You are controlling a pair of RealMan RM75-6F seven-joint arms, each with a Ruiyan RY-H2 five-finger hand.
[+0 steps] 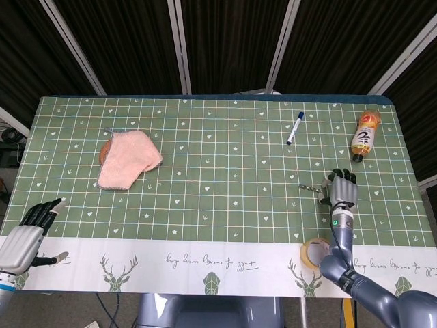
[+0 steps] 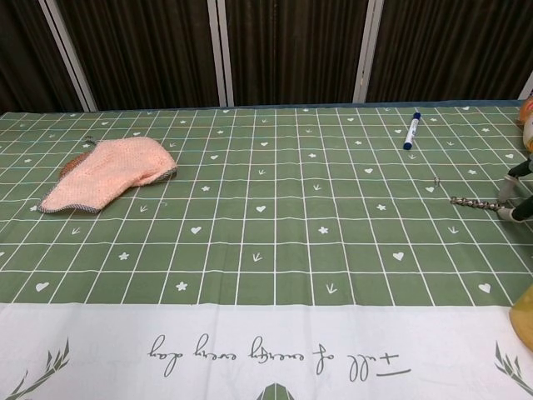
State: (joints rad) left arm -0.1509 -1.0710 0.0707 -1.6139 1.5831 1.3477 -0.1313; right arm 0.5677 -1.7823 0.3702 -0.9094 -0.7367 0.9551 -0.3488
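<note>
My right hand [image 1: 341,191] rests on the green checked table [image 1: 225,178] near its right end, fingers curled downward. A thin metal drill bit [image 1: 311,187] lies flat just left of it, its near end reaching the fingers. In the chest view the drill bit [image 2: 475,202] runs toward the right edge, where two pale grey fingertips [image 2: 520,173] stand either side of its end. My left hand [image 1: 31,229] hangs at the table's front left corner, fingers apart, holding nothing.
A pink knitted cloth [image 1: 128,158] lies at the left over a brown round thing [image 1: 104,152]. A blue marker [image 1: 295,128] and a lying orange drink bottle [image 1: 367,133] are at the back right. A tape roll [image 1: 315,251] sits by the front edge.
</note>
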